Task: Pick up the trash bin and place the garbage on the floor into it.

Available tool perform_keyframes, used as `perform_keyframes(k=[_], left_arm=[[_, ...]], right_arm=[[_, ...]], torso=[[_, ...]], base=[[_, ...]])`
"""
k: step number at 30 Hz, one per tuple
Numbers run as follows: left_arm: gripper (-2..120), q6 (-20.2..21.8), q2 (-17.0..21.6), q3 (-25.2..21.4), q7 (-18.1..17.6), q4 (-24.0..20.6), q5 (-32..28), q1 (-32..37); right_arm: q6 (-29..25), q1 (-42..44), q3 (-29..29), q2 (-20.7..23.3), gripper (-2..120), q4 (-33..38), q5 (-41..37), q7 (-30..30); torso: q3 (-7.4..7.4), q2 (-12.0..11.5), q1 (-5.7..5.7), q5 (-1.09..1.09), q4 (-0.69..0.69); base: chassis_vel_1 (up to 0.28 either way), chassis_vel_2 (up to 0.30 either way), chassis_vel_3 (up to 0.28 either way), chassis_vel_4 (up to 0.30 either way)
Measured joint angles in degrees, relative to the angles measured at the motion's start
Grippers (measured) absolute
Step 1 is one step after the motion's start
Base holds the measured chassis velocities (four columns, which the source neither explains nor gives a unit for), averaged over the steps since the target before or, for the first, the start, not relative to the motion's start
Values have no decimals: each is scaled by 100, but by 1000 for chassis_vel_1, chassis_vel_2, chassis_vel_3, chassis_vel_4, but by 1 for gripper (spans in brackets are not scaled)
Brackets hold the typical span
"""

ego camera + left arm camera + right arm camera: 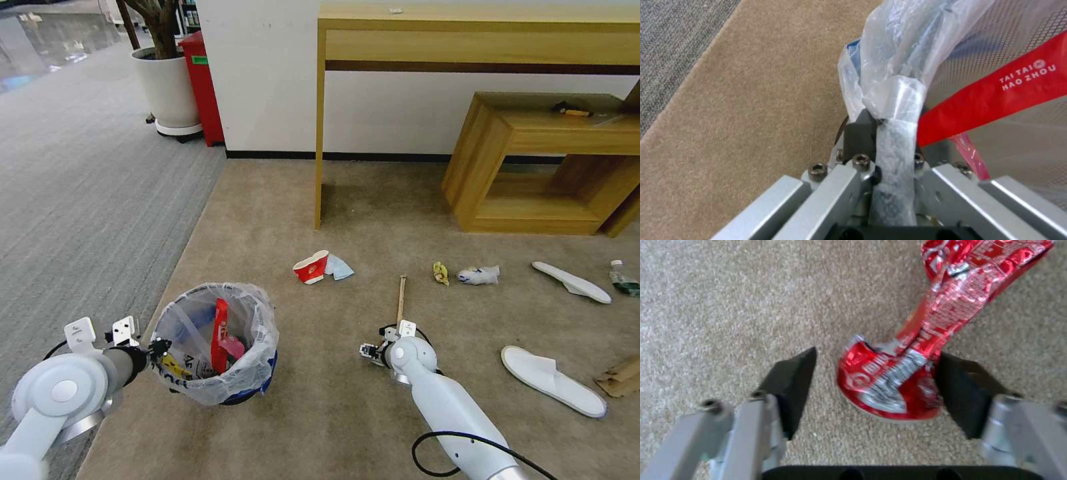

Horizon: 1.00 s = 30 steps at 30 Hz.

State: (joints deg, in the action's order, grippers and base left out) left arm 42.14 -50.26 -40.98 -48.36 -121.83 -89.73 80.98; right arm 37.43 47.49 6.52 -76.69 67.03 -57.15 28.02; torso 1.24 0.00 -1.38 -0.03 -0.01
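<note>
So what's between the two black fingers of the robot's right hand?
A crushed red can lies on the carpet between the open fingers of the right hand, touching the one on its far side, as the right wrist view shows.

crushed can (907, 373): top cut off | cardboard scrap (623, 377): cut off

bagged bin (213, 347) upright, litter (311, 268) on carpet (333, 413)

"TAI TAI HAO ZHOU" on red wrapper (996, 90)
</note>
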Motion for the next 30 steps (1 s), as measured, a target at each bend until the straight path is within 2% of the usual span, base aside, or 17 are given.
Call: perform_keyframes(k=[6, 9, 12, 13, 17, 19, 21, 23, 30], left_arm=[[0, 0, 20, -21, 41, 35, 2, -5], [0, 0, 24, -38, 89, 77, 18, -9], [0, 0, 33, -53, 122, 99, 27, -8], [0, 0, 41, -65, 152, 115, 38, -10], [0, 0, 59, -79, 201, 140, 56, -15], [0, 0, 80, -86, 256, 160, 82, -23], [0, 0, 87, -88, 270, 165, 88, -27], [0, 0, 91, -89, 301, 173, 100, -35], [0, 0, 15, -107, 377, 202, 180, -54]], right_arm=[[-2, -48, -11, -57, 53, -160, 23, -10], [-33, -69, -15, -74, 43, -222, 68, -42], [-46, -68, -19, -73, 39, -222, 92, -52], [-53, -55, -23, -71, 33, -218, 104, -66], [-79, -26, -23, -74, 25, -201, 186, -102], [-100, 10, -18, -80, 14, -166, 284, -131], [-103, 28, -14, -80, 10, -135, 311, -132], [-103, 80, 0, -68, 1, -12, 328, -133], [-169, 193, 110, 15, 0, 335, 625, -208]], torso=[[0, 0, 0, 0, 0], [0, 0, 0, 0, 0], [0, 0, 0, 0, 0], [0, -1, 0, 0, 0], [0, 0, 0, 0, 0], [0, 0, 0, 1, 0], [0, 0, 0, 1, 0], [0, 0, 0, 1, 0], [0, 0, 0, 0, 1]], base=[[0, 0, 0, 0], [0, 0, 0, 0], [0, 0, 0, 0], [0, 0, 0, 0], [0, 0, 0, 0], [0, 0, 0, 0], [0, 0, 0, 0], [0, 0, 0, 0], [0, 0, 0, 0]])
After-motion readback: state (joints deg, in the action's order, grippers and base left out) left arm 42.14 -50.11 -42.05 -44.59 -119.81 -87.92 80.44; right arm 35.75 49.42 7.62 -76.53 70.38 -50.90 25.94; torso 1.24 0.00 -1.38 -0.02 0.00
